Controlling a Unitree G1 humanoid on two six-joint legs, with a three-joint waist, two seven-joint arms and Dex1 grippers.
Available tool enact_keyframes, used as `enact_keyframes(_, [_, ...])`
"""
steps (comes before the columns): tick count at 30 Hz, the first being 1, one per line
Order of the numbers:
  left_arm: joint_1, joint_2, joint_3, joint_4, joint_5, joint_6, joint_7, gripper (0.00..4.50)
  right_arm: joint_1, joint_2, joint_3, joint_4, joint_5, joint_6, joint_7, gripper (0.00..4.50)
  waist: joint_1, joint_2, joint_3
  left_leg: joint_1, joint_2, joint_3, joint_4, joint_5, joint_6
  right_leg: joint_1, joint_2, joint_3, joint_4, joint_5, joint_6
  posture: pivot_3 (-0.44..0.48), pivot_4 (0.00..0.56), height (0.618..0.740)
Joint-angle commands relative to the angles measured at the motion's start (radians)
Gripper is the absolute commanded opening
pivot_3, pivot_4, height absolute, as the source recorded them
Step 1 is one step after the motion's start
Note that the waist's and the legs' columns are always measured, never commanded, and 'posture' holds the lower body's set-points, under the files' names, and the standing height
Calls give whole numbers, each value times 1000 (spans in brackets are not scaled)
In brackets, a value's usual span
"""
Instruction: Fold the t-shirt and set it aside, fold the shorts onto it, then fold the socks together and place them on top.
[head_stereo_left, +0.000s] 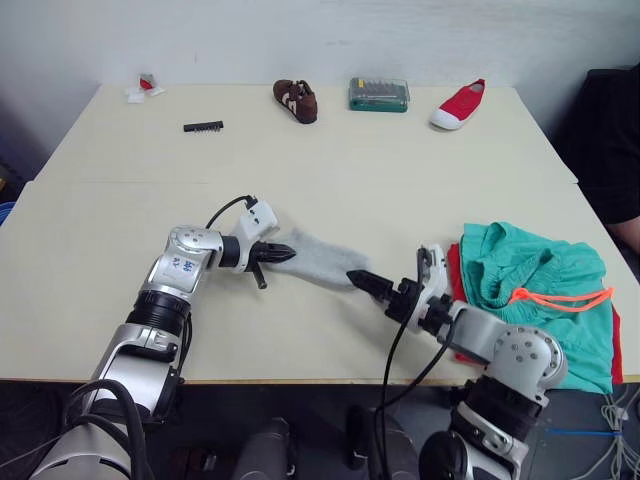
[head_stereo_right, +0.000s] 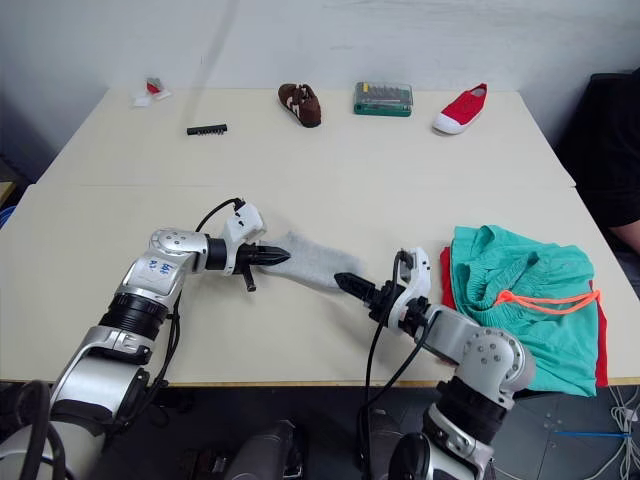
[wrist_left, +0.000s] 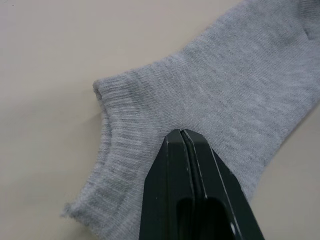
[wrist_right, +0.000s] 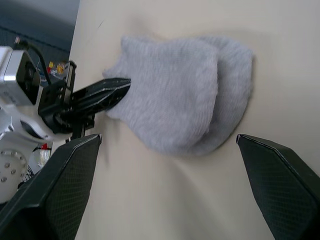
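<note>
Left eye view shows the right gripper (head_stereo_left: 362, 279) wide open by the socks' (head_stereo_left: 318, 258) toe end. The left gripper (head_stereo_left: 281, 254) is pinched on their cuff. The socks lie stacked on the bench (head_stereo_left: 380, 170). Next, I think, grip their toe end and fold them, then lift them onto the shorts (head_stereo_left: 540, 290), which cover the t-shirt (head_stereo_left: 454, 262).

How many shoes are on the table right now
2. A brown shoe lies near the far edge around the middle, and a red shoe lies further right along that edge, past the green case. None shows elsewhere on the table.
</note>
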Motion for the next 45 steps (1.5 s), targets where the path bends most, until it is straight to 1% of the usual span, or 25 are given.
enact_keyframes(1, [3, 7, 3, -29, 9, 7, 6, 0, -12, 73, -33, 69, -39, -37, -76, 4452, -2, -1, -2, 0, 0, 0, -1, 0, 0, 0, 0, 0, 0, 0, 0, 0, 150, 740])
enact_keyframes(4, [10, 11, 7, -31, 9, 5, 12, 0, -21, 72, -13, 103, -30, -72, -93, 3846, -3, -2, -3, 1, 0, 0, -1, 0, 0, 0, 0, 0, 0, 0, 0, 0, 150, 740])
enact_keyframes(9, [19, 9, 12, -49, 5, 15, 23, 0, -44, 60, 19, 152, -4, -105, -110, 2110, -6, -2, -3, 1, 0, 0, -5, 1, -2, 0, 0, 1, -1, 0, 0, 0, 150, 740])
enact_keyframes(11, [23, 7, 15, -56, 4, 19, 28, 0, -48, 52, 40, 166, 5, -111, -112, 1313, -8, -2, -3, 2, 0, 1, -8, 3, -1, 0, 0, 1, -2, 0, 0, 0, 150, 740])
enact_keyframes(15, [30, 6, 21, -68, 1, 25, 36, 0, -55, 32, 71, 173, 31, -117, -116, 34, -20, -4, -4, 3, 0, 1, -10, 4, -2, -1, 0, 1, -2, 0, -1, 0, 150, 740])
enact_keyframes(22, [42, 13, 28, -71, -1, 24, 37, 0, -78, -25, 91, 163, 70, -128, -109, 34, -28, -4, -4, 2, 0, 1, -12, 4, -2, -2, 0, 1, -3, 0, -1, 0, 150, 740])
enact_keyframes(27, [33, 11, 29, -54, 1, 15, 41, 0, -119, -70, 115, 136, 107, -96, -78, 34, -27, -2, -2, 0, 0, 1, -13, 4, -2, -3, 0, 0, -4, 0, -1, 0, 150, 740])
enact_keyframes(31, [33, 6, 31, -45, 1, 7, 48, 0, -156, -94, 177, 138, 123, -85, -44, 34, -28, -1, -2, 0, 0, 1, -14, 4, -2, -4, 0, 0, -4, 0, -1, 0, 150, 740])
enact_keyframes(41, [50, -6, 35, -71, -6, 17, 71, 0, -252, -84, 329, 304, 72, -237, 11, 34, -28, -1, -2, -1, 0, 0, -14, 4, -2, -4, 0, -1, -3, 0, -1, 0, 150, 740])
enact_keyframes(45, [58, 17, 53, -95, -8, 30, 80, 0, -266, -101, 446, 382, 4, -358, 62, 34, -30, -1, -2, -1, 0, 1, -14, 4, -2, -4, 0, -1, -3, 0, -1, 0, 150, 740])
